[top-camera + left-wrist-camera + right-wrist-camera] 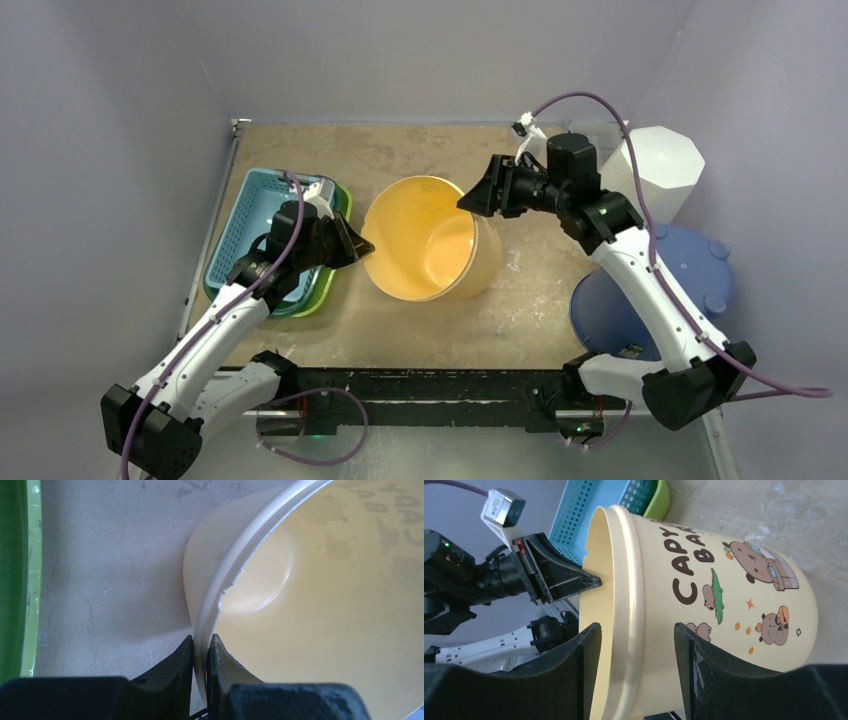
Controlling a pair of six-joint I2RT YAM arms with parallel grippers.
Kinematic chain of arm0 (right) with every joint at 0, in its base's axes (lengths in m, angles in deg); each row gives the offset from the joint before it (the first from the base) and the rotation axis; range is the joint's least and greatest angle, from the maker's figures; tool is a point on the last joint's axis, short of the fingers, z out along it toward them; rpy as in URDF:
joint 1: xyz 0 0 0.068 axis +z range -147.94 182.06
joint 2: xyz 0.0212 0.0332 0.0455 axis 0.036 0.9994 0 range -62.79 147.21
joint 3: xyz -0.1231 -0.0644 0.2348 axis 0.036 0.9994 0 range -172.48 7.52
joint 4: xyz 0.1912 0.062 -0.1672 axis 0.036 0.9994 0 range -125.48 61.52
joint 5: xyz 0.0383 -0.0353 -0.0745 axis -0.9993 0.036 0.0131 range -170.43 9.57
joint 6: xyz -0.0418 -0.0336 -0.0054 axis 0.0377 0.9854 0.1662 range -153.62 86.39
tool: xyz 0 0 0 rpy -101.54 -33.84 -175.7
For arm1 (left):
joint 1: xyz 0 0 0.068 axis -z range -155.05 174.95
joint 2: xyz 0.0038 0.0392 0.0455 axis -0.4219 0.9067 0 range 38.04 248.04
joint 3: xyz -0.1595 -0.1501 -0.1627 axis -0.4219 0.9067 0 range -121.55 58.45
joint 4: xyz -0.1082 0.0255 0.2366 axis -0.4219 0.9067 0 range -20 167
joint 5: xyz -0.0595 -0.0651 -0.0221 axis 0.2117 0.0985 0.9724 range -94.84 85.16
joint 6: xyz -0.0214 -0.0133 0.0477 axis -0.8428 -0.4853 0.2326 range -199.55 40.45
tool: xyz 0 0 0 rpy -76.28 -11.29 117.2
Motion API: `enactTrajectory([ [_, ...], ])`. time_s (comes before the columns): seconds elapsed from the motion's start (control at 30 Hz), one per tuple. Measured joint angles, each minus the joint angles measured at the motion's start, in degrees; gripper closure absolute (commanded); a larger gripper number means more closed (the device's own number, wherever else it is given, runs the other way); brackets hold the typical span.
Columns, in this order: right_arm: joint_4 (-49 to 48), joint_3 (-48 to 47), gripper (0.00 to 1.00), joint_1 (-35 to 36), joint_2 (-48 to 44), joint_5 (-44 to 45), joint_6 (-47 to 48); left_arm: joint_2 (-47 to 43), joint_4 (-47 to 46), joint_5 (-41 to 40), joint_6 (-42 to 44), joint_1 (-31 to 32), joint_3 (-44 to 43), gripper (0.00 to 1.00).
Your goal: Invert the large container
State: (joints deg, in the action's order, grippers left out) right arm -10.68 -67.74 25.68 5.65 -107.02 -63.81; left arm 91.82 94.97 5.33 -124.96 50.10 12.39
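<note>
Two pincers meet the big yellow bucket (430, 240), mouth up in the middle of the table (400, 150): the left pincer (201, 645) pinches its left rim tight, the right pincer (639, 645) hangs half open around its far right rim

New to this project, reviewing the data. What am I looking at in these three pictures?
Two robot arms are bolted to a table. The wide picture looks down from above; the other two come from a camera on each wrist. On the table are a yellow bucket and a blue basket nested in a green basket. A white container and a blue bin are at the right. The left gripper pinches the bucket's rim. The right gripper straddles the opposite rim, jaws apart, not yet gripping.
</note>
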Motion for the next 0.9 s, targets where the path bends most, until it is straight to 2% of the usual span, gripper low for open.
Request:
enactTrajectory([
  [0.17, 2.1, -1.6, 0.55, 3.1, 2.9, 1.2, 1.9, 0.0, 0.5, -0.6, 0.1, 0.0, 0.1, 1.00],
  [0.47, 3.2, -7.3, 0.66, 10.2, 5.2, 8.0, 2.9, 0.0, 2.5, -1.6, 0.7, -0.1, 0.5, 1.00],
  [0.53, 3.4, -7.5, 0.63, 10.6, 5.4, 8.2, 3.0, 0.0, 2.6, -1.6, 0.7, -0.1, 0.7, 1.00],
  [0.63, 4.0, -7.8, 0.54, 10.6, 5.4, 8.9, 2.9, 0.0, 2.5, -1.4, 0.7, -0.1, 0.7, 1.00],
  [0.9, 9.3, -11.6, 0.51, 12.0, 7.4, 13.2, 4.3, -0.1, 2.3, -1.3, 0.6, 0.0, 0.7, 1.00],
])
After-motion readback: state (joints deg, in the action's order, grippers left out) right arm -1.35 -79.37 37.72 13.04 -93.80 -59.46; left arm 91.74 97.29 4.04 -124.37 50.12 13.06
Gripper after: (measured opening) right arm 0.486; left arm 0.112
